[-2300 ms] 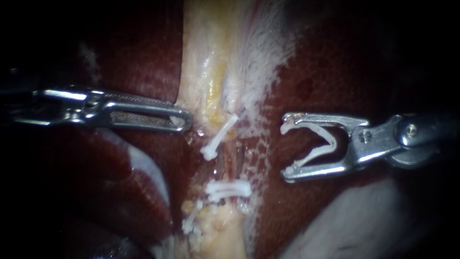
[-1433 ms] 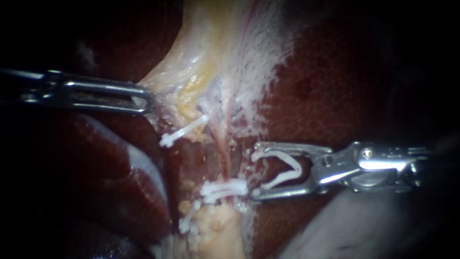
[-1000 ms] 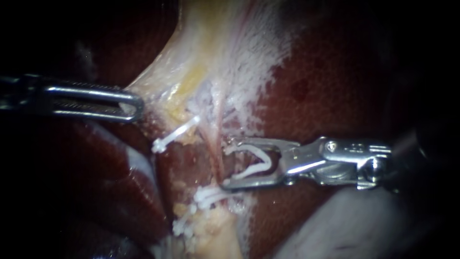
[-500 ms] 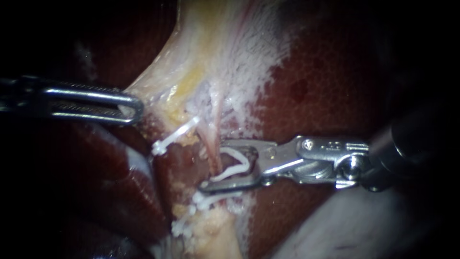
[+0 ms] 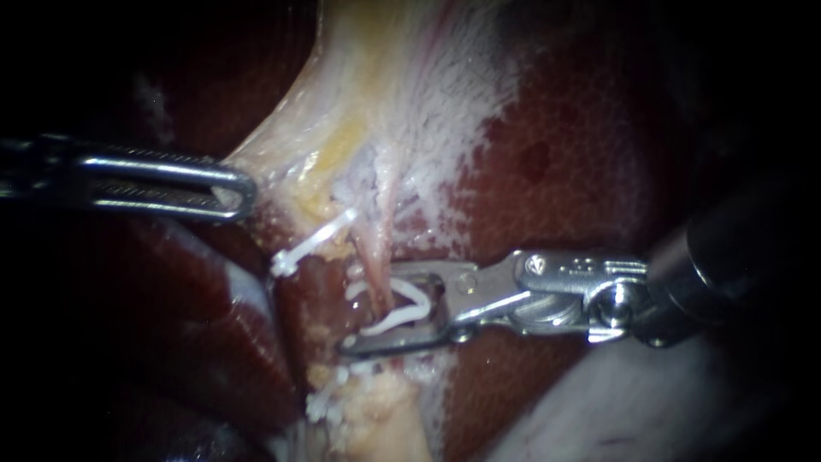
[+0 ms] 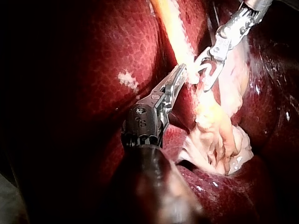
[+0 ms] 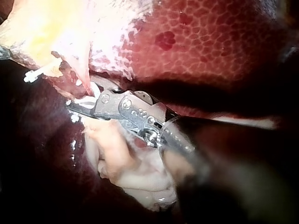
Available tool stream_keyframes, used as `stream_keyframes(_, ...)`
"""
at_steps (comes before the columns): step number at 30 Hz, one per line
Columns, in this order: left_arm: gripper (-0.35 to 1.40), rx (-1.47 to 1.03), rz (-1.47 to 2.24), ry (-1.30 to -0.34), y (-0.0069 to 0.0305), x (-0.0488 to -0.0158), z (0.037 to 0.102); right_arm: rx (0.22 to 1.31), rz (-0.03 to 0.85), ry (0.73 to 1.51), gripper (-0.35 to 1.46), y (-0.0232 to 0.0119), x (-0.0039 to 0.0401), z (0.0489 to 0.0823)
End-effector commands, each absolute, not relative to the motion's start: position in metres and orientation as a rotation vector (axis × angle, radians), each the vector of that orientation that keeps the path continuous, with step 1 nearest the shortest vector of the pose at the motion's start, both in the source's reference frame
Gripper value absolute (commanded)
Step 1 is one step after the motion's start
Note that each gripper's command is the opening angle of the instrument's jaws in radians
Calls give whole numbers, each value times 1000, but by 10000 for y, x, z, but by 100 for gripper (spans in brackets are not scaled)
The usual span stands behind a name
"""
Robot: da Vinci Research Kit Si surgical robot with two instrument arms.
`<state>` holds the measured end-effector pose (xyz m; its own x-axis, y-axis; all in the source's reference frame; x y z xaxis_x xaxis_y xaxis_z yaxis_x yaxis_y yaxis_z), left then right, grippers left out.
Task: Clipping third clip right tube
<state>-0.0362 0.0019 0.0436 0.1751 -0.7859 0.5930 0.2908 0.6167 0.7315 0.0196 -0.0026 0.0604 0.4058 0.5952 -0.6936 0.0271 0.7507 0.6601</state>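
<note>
"Where is the left instrument (image 5: 235, 190)?"

"It comes in flat from the left side. Its two jaws lie pressed together on the edge of the pale tissue (image 5: 342, 103). The tissue makes a point there, so I think the jaws pinch it, but that bit is hard to see."

"And the right instrument (image 5: 368, 310)?"

"It comes in from the right. Its dark shaft sits higher up. It bends at the joint, so the shiny jaws point left and tip a little down."

"What do those jaws have?"

"A white clip (image 5: 389, 322). The jaws stand partly apart, and the clip sits bent open between them, touching both."

"Where is the right tube (image 5: 376, 248)?"

"It is thin and pink. It runs down from the pale tissue and goes between the clip's two legs."

"Any more clips?"

"A slanting clip (image 5: 308, 244) sits just left of the tube. Some small clips (image 5: 329, 400) lie below the jaws. The dark red liver (image 5: 581, 171) is all around."
</note>
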Motion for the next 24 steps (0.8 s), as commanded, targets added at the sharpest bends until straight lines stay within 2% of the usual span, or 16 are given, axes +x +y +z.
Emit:
stream_keyframes(1, -35, 519, -813, -1158, 19, -362, 436, 653, 392, 1110, 19, -26, 195, 606)
stream_keyframes(3, -35, 519, -813, -1158, 19, -362, 436, 654, 391, 1110, -3, -24, 191, 607)
stream_keyframes(6, -35, 519, -813, -1158, 19, -362, 436, 656, 390, 1111, -26, -21, 187, 608)
stream_keyframes(8, -35, 519, -813, -1158, 19, -362, 436, 657, 390, 1111, -34, -20, 185, 609)
stream_keyframes(24, -35, 519, -813, -1157, 20, -362, 436, 657, 388, 1111, -35, -20, 183, 610)
